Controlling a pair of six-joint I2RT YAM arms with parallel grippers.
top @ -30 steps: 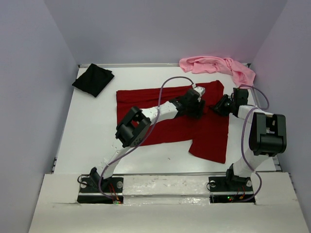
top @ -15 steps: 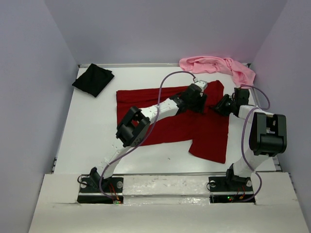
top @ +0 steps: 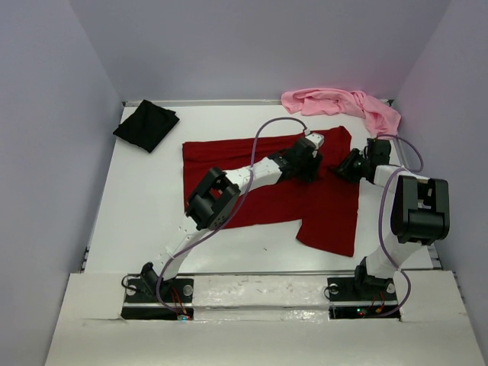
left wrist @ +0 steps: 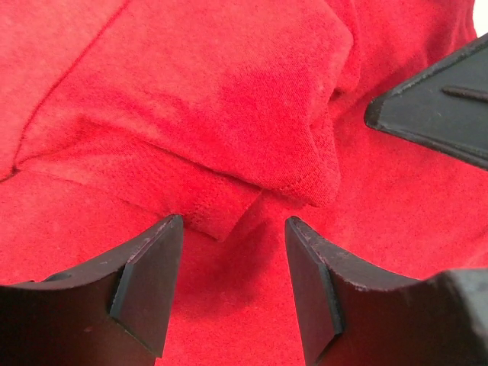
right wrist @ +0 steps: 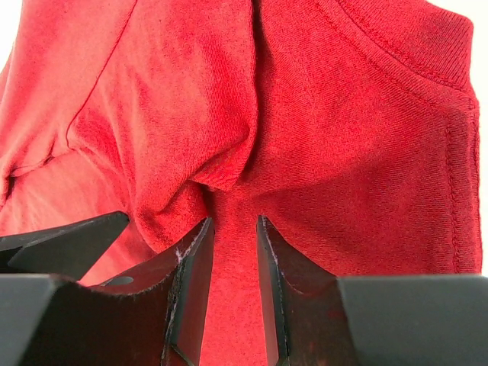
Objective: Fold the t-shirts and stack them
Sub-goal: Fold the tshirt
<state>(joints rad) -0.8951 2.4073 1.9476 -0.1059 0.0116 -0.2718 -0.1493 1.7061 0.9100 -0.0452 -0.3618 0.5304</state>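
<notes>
The dark red t-shirt, spread at the middle of the table, is judged soft and limp, best pinched at the raised hem fold framed by the left gripper with jaws wide, while the right gripper is seen narrow, any hold unclear.

Top cam — fixed high at near edge, looks down on whole table; wrist cams v. close, both on dark red t-shirt.

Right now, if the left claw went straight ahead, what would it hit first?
Likely the bunched fold of the dark red t-shirt, just ahead of the left gripper; depth is unclear.
</notes>
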